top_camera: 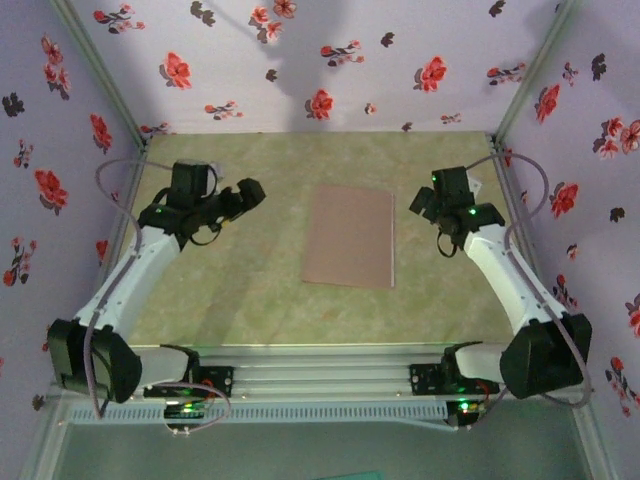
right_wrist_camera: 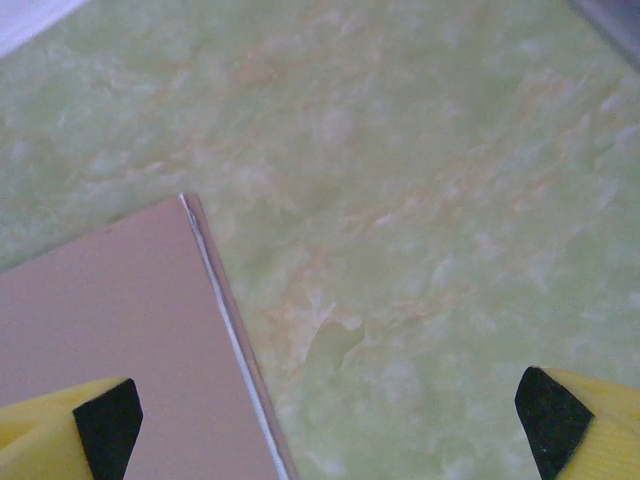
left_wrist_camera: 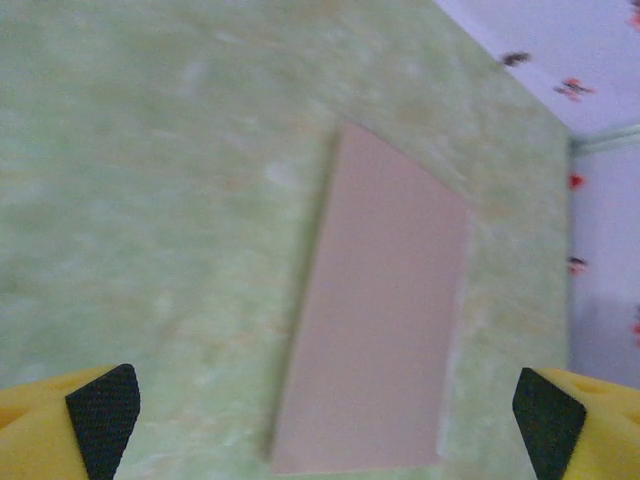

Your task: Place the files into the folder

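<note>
The tan-brown folder [top_camera: 350,235] lies flat and closed in the middle of the green marbled table. In the right wrist view a thin white edge [right_wrist_camera: 225,320] runs between the layers along the side of the folder [right_wrist_camera: 110,310]. No loose white sheets or cyan sheet are in view. My left gripper [top_camera: 250,192] hovers to the left of the folder, open and empty, and the folder [left_wrist_camera: 385,320] appears far below its yellow fingers [left_wrist_camera: 100,420] in the left wrist view. My right gripper [top_camera: 420,203] hangs just right of the folder's far right corner, open and empty.
Floral-patterned walls [top_camera: 330,60] enclose the table on three sides. Bare tabletop [top_camera: 250,290] stretches around the folder. The arm bases and a rail [top_camera: 320,380] line the near edge.
</note>
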Controlling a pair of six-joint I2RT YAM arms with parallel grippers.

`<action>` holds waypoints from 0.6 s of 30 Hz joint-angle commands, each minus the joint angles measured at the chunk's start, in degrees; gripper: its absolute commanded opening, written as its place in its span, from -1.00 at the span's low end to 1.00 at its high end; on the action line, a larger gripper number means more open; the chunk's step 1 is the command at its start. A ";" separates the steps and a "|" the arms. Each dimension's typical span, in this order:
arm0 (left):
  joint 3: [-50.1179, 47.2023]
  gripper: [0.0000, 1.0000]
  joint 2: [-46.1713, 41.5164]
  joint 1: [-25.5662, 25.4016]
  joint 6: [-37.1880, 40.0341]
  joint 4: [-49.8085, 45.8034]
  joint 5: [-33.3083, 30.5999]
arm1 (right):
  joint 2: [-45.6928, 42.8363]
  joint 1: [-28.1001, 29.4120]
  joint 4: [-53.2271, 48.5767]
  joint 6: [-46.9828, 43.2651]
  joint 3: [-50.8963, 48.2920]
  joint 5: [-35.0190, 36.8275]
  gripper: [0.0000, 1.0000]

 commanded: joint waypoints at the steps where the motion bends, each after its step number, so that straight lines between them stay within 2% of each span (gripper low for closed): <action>1: -2.40 0.99 -4.44 0.41 6.34 -5.32 -12.69 | -1.80 -0.42 3.81 -3.74 -2.23 8.88 0.98; 2: -3.32 0.99 -5.37 0.35 6.66 -6.10 -16.60 | -2.14 -1.09 5.85 -4.79 -3.50 8.93 0.98; 3: -4.43 0.99 -6.19 0.43 5.53 -7.17 -21.50 | -2.97 -2.63 12.10 -7.82 -6.99 6.50 0.98; 4: -5.38 0.99 -6.88 0.52 4.23 -7.88 -26.14 | -4.51 -4.80 22.87 -12.81 -13.97 -0.73 0.98; 5: -6.35 0.99 -7.54 0.58 3.19 -8.10 -29.58 | -5.51 -5.82 29.12 -15.67 -17.77 -2.54 0.98; 7: -9.30 0.99 -10.01 0.52 2.69 -6.33 -35.75 | -6.90 -6.19 50.19 -22.21 -30.18 3.67 0.98; 9: -14.08 0.99 -13.06 0.56 3.43 -1.06 -40.75 | -4.54 -7.09 63.33 -23.92 -36.69 4.78 0.98; 10: -17.74 0.99 -15.11 0.56 6.98 3.85 -41.97 | -1.82 -7.84 65.09 -24.57 -37.06 3.09 0.98; 13: -27.27 0.99 -21.41 0.60 15.70 16.41 -46.15 | 4.02 -7.96 60.57 -27.17 -33.77 0.24 0.98; 16: -34.52 0.99 -26.33 0.70 23.50 26.33 -48.47 | 9.30 -8.24 68.74 -29.89 -35.18 0.31 0.98; 18: -37.01 0.99 -27.28 1.08 27.38 29.16 -48.35 | 10.82 -9.09 69.44 -31.42 -33.85 0.00 0.98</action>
